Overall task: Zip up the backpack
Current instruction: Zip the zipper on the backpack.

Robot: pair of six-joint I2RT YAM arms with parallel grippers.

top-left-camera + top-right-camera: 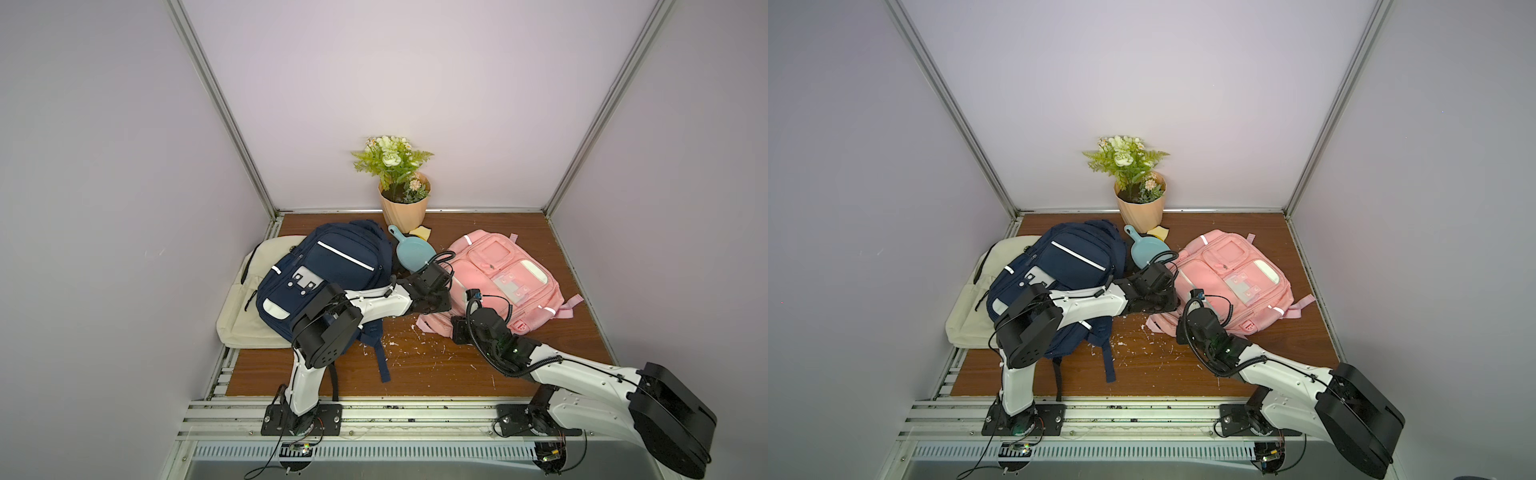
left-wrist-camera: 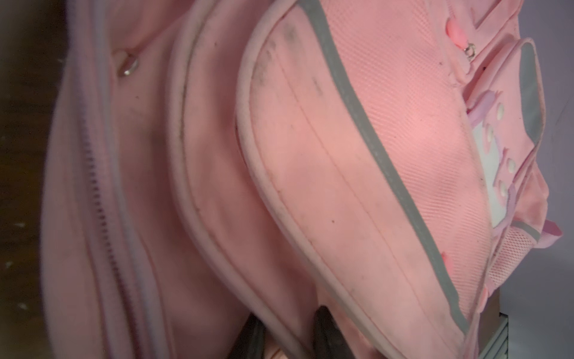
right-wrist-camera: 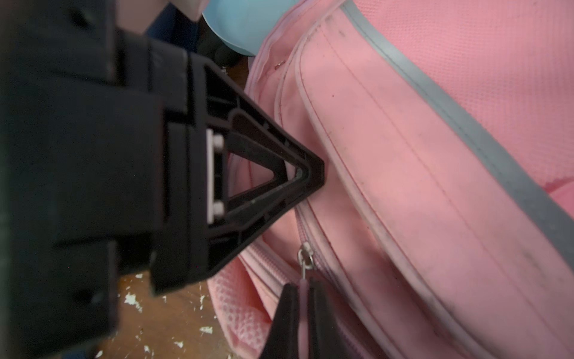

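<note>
The pink backpack (image 1: 505, 272) (image 1: 1233, 274) lies flat on the right half of the wooden table. My left gripper (image 1: 448, 301) (image 1: 1177, 302) is at the backpack's left side. Its fingers (image 2: 326, 329) are parted around a piped fold of pink fabric; in the right wrist view the left gripper (image 3: 313, 174) is at that edge just beyond the metal zipper slider (image 3: 306, 253). My right gripper (image 3: 304, 287) (image 1: 457, 328) is shut on the pink zipper pull (image 3: 303, 281) hanging from that slider. Zipper teeth (image 2: 96, 186) run along the side of the backpack.
A navy backpack (image 1: 328, 270) lies on a cream bag (image 1: 245, 307) at the left. Between the backpacks is a light blue scoop (image 1: 411, 253), with a yellow sponge (image 1: 422, 232) and a potted plant (image 1: 405, 203) behind. White flecks (image 1: 415, 353) dot the table.
</note>
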